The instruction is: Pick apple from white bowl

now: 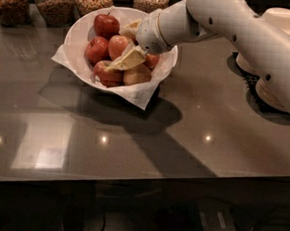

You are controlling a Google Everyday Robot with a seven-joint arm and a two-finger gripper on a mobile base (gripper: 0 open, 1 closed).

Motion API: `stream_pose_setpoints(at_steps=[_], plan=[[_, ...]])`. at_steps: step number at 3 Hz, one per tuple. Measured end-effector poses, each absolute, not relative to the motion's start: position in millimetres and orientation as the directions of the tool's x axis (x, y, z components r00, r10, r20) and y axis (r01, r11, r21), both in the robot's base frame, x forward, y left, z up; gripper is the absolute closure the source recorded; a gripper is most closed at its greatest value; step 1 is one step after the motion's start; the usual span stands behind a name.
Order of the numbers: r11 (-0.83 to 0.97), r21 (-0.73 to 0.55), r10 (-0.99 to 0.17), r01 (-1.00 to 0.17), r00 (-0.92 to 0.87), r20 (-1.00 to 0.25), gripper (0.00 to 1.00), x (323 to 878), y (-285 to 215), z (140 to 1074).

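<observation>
The white bowl, lined with white paper, stands on the dark counter at the back left and holds several red apples. My gripper is down inside the bowl on its right side, reaching in from the right. Its two cream fingers are spread, one on each side of a red-yellow apple in the middle of the pile. Other apples lie at the top, at the left and at the front. The white arm hides the bowl's far right rim.
Several glass jars of dried goods stand behind the bowl along the back edge. Stacked beige paper bowls stand at the back right behind my arm. The counter's front edge runs across the lower part of the view.
</observation>
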State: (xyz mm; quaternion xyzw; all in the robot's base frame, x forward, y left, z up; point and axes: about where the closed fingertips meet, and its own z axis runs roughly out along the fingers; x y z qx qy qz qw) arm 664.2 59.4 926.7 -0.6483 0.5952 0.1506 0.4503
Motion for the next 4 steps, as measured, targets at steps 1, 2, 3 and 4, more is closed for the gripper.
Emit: stream_pose_setpoints(at_steps=[1,2,3,4], plan=[[0.114,-0.404,-0.636,-0.908,0.246,-0.731,0.65,663.8,59.3,926.2],[0.112,-0.405,-0.637,-0.907,0.248,-0.730,0.88,661.9,58.1,926.1],[0.100,-0.416,-0.644,-0.904,0.260,-0.719,1.00,656.6,55.9,933.5],[0.079,-0.435,-0.658,-0.897,0.281,-0.699,1.00,650.2,52.0,947.4]])
